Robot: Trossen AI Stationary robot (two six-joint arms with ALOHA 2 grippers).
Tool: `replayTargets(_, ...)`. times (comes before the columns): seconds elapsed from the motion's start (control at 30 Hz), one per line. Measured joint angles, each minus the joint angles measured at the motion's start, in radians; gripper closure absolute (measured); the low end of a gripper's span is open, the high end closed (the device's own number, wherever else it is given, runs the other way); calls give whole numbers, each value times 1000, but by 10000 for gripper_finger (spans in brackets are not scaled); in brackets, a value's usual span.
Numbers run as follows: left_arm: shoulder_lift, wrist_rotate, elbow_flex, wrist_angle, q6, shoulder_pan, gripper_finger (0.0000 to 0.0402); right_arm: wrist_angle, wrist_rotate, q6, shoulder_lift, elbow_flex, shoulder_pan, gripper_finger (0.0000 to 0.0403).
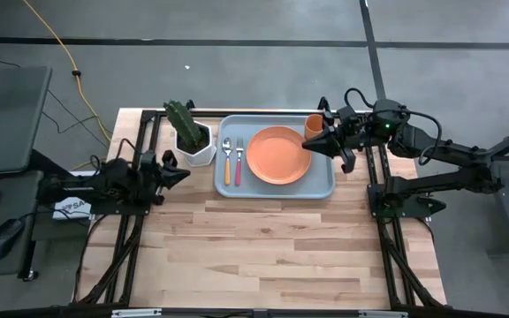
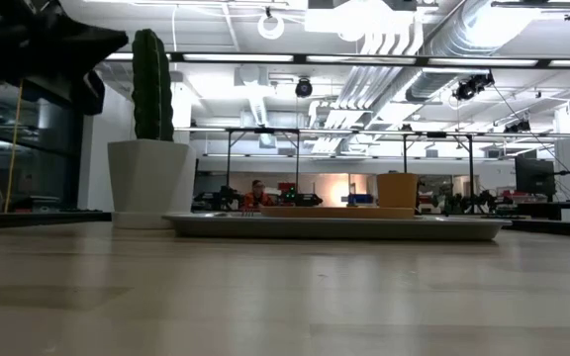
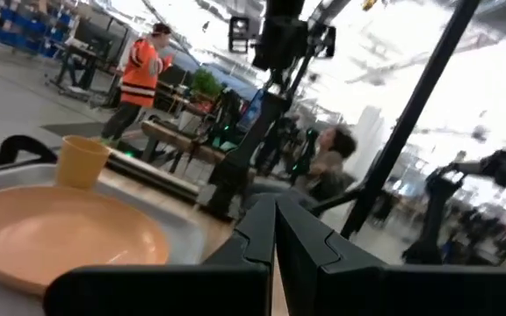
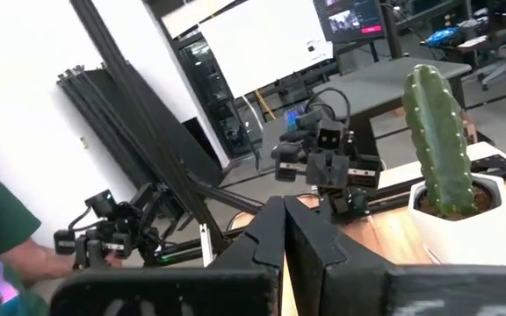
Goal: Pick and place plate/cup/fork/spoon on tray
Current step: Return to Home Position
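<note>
The pale blue-grey tray [image 1: 272, 192] lies at the table's far middle. On it are the orange plate [image 1: 278, 155], the small orange cup [image 1: 314, 125] upright at the far right corner, and the spoon [image 1: 227, 162] and pink-handled fork [image 1: 239, 162] side by side on the left part. The low view shows the tray [image 2: 334, 226], plate [image 2: 334, 211] and cup [image 2: 398, 190]. My right gripper [image 1: 310, 143] is shut and empty, raised over the tray's right side just near of the cup. My left gripper [image 1: 182, 174] is shut and empty, left of the tray; it looks at the plate [image 3: 60, 237] and cup [image 3: 82, 162].
A white pot with a green cactus [image 1: 189, 134] stands just left of the tray's far corner and also shows in the low view [image 2: 151, 148]. Black frame rails [image 1: 374, 177] run along the table's left and right sides. People show in the room beyond.
</note>
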Motion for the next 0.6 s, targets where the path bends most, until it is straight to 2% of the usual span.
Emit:
replayTargets(0.13, -1, 1, 0, -74, 89, 1, 401, 0, 35, 2, 0, 0, 0, 403)
replayTargets(0.23, 1, 3, -1, -205, 95, 2, 401, -2, 44, 2, 0, 0, 0, 403)
replayTargets(0.6, 2, 58, 0, -187, 108, 1, 401, -7, 43, 4, 0, 0, 0, 403)
